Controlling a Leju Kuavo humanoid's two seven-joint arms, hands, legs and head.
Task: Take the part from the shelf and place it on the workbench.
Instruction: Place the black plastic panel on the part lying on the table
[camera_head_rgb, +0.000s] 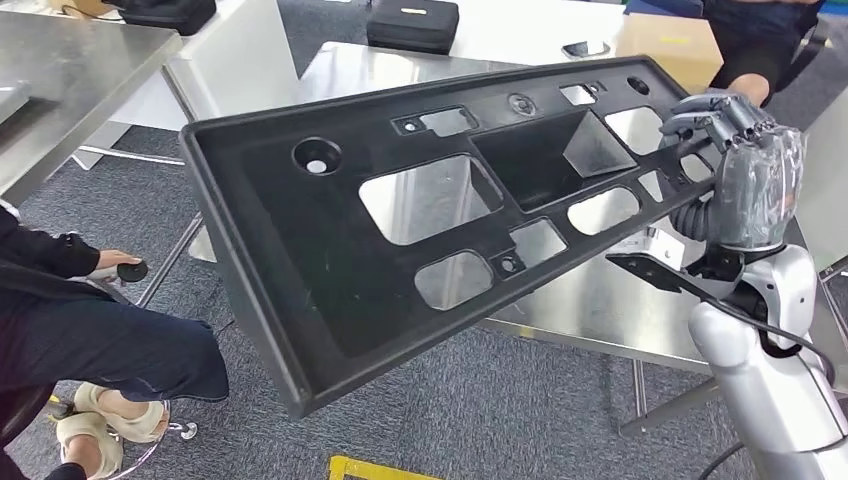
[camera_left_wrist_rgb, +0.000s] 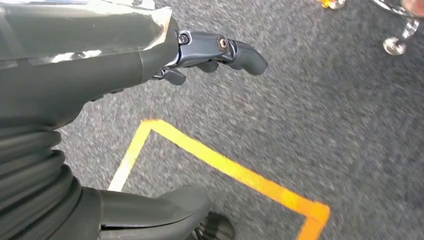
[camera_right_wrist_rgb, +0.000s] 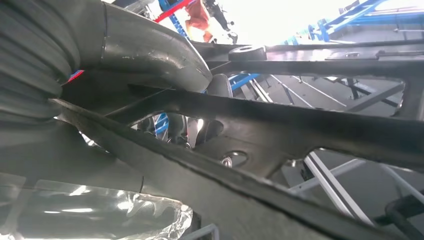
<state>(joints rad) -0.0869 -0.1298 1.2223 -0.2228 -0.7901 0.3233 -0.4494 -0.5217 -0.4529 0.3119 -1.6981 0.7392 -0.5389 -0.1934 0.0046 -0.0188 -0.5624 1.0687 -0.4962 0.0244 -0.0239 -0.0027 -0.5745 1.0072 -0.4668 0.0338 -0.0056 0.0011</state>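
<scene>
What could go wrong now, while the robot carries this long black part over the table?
The right hand grips the black part at one end alone, so the far end may sag or twist loose. That low end hangs near the seated person and might strike them. The left hand hangs over the floor, giving no support.

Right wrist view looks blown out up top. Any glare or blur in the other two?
Right wrist view: sky-bright patch overexposed, black part nearly silhouetted. Head view: sharp, steel workbench mirrors ceiling light. Left wrist view: carpet and yellow tape slightly motion-blurred.
</scene>
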